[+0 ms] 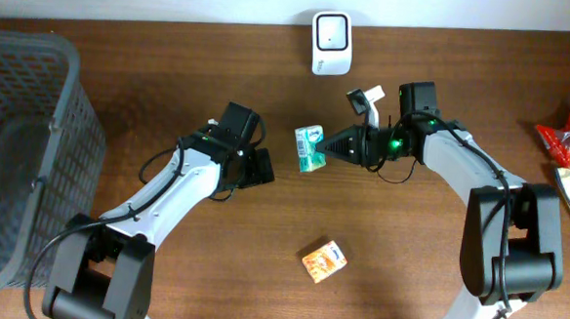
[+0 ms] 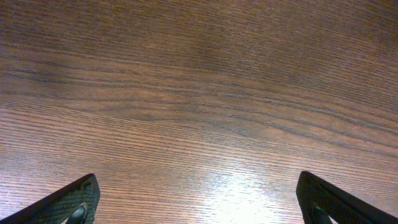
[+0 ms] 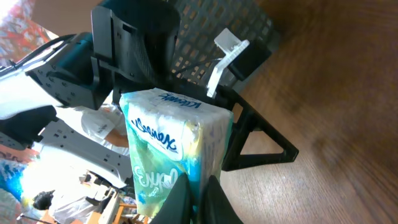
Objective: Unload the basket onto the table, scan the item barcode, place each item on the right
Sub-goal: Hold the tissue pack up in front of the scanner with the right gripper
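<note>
- Just below scanner (image 1: 332,31) in overhead view, R gripper (image 1: 329,148) clamps tissue pack (image 1: 310,148), long axis roughly scanner-ward.
- L gripper (image 1: 262,166) wide, empty, farther off.

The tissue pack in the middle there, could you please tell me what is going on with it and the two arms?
The right gripper is shut on the Kleenex tissue pack, holding it between the two arms, short of the white scanner at the far edge of the table. The left gripper is open and empty over bare wood. A small orange box lies untouched nearer the front.
</note>
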Motion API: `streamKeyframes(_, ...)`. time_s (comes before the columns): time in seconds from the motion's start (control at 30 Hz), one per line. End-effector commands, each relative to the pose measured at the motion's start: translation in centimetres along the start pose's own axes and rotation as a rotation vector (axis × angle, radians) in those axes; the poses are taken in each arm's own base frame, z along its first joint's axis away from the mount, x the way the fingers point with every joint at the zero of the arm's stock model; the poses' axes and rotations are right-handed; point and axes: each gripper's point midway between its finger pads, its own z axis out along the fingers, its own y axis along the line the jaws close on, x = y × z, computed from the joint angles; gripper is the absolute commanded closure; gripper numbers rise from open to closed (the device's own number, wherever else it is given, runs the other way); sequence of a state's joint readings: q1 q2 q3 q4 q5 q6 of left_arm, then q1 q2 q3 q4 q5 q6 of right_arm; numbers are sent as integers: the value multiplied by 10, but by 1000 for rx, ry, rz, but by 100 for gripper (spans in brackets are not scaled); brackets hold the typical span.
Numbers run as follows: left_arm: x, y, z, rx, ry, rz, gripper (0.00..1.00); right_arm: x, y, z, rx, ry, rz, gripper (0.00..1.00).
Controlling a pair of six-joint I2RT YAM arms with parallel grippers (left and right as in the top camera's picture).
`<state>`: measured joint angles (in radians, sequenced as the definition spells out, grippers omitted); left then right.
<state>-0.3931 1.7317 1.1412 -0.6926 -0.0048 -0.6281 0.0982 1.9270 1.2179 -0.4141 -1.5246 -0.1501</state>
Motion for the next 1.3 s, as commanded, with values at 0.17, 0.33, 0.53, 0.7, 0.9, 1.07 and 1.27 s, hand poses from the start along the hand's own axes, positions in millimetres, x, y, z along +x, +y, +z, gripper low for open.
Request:
streamKeyframes(0.17,-2,0,-3,-3,-15,17,1,-17,17,2,-30,-1,-4,96)
streamKeyframes(0.33,-2,0,-3,-3,-15,17,1,-37,9,1,22,-18,48,96)
streamKeyframes(0.53,-2,0,-3,-3,-14,17,1,-49,-46,-10,331,-152,383,96)
streamKeyframes(0.7,-2,0,-3,-3,-14,17,1,-37,-107,-115,1273,-195,515,96)
streamKeyframes(0.9,-2,0,-3,-3,-14,17,1,-131,-46,-159,1851,-246,20,96)
streamKeyframes(1.07,-2,0,-3,-3,-14,17,1,-214,-66,-98,1758,-489,-327,96)
streamKeyframes(1.27,-2,0,-3,-3,-14,17,1,-237,-129,-78,1755,-494,-548,96)
